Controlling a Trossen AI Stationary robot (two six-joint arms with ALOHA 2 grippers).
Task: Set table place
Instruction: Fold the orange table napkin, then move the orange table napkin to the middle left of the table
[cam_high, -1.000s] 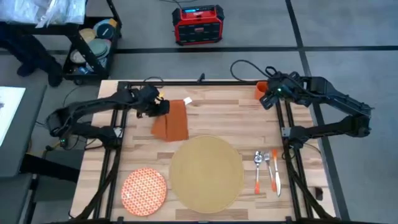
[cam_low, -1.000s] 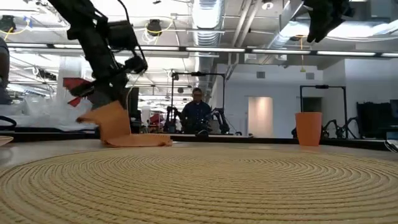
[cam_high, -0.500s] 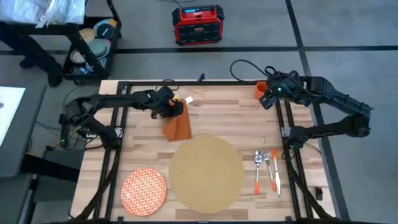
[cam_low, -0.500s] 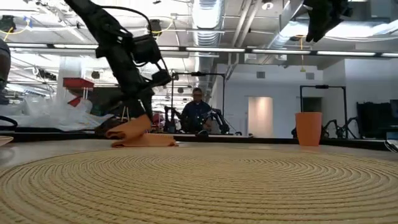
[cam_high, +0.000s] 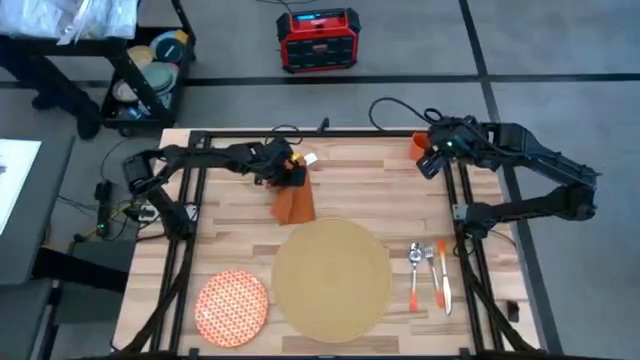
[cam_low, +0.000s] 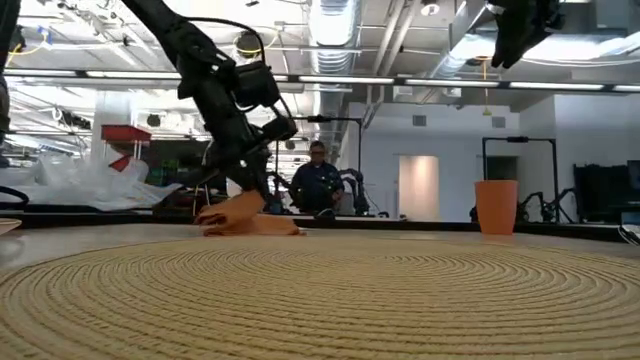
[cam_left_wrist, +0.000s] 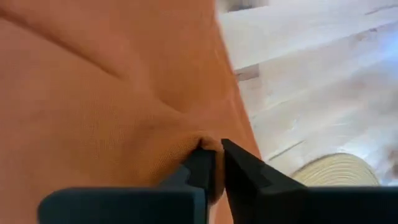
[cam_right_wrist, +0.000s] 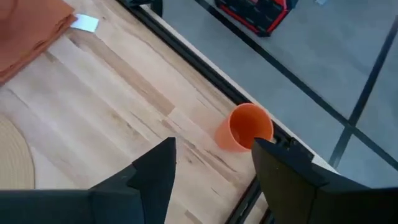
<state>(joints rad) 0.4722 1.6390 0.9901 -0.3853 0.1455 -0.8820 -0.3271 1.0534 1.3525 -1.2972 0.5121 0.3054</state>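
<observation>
While pinched in left hand (cam_left_wrist: 214, 165), napkin (cam_high: 293, 203), beside placemat (cam_high: 331, 277)

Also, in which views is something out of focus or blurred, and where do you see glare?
Left wrist view: the napkin fills the picture, soft and close; the table beyond is blurred. Low view: bright ceiling lights glare overhead, and the placemat is sharp up close. High view: even light, no strong glare.

napkin (cam_high: 293, 203) bunched, beyond placemat (cam_high: 332, 277) | plate (cam_high: 231, 307) left | cutlery (cam_high: 430, 274) right | cup (cam_high: 420, 146) far-right corner
</observation>
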